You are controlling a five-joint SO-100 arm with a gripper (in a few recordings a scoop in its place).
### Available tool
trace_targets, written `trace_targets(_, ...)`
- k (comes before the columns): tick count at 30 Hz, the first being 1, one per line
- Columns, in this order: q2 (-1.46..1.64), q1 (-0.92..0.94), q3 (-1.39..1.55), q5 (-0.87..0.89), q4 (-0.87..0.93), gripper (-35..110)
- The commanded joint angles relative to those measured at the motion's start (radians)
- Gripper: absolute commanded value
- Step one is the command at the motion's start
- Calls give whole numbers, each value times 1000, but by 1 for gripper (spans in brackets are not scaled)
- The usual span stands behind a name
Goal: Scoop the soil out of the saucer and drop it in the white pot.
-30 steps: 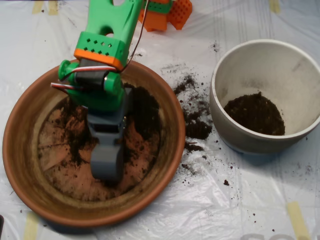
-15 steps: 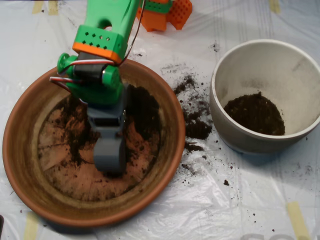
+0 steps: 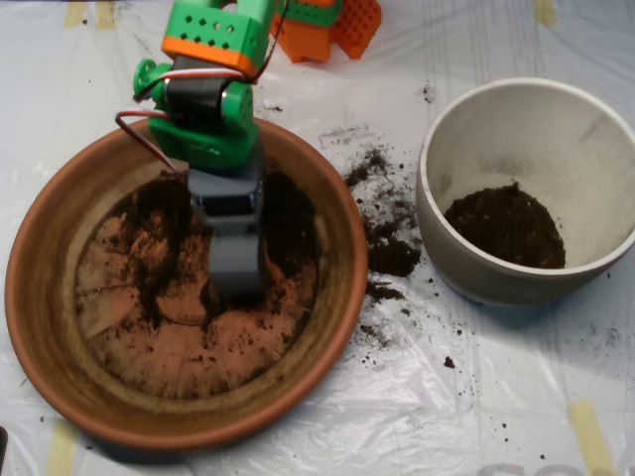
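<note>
The terracotta saucer fills the left half of the overhead view. Dark soil lies in its far half, in a thicker patch on the right and a thinner smear on the left; the near base is streaked and mostly bare. My grey scoop hangs from the green and orange arm and points down into the middle of the saucer, its tip at the soil's near edge. The white pot stands to the right, holding a mound of soil at its bottom.
Spilled soil is scattered on the white plastic sheet between saucer and pot. An orange and green block sits at the top edge, behind the arm. Yellow tape strips mark the sheet.
The arm has pulled back toward the top of the picture, drawing the scoop from the saucer's near middle up and slightly right to its centre.
</note>
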Motion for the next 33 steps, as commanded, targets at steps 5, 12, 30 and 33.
trace_targets(5, 118, 38, 117, -35, -25, 16)
trace_targets(12, 121, 38, 123, -54, -23, 9)
trace_targets(30, 166, -144, -94, 101, 89, -1)
trace_targets(33, 221, -152, -144, 121, 115, -1)
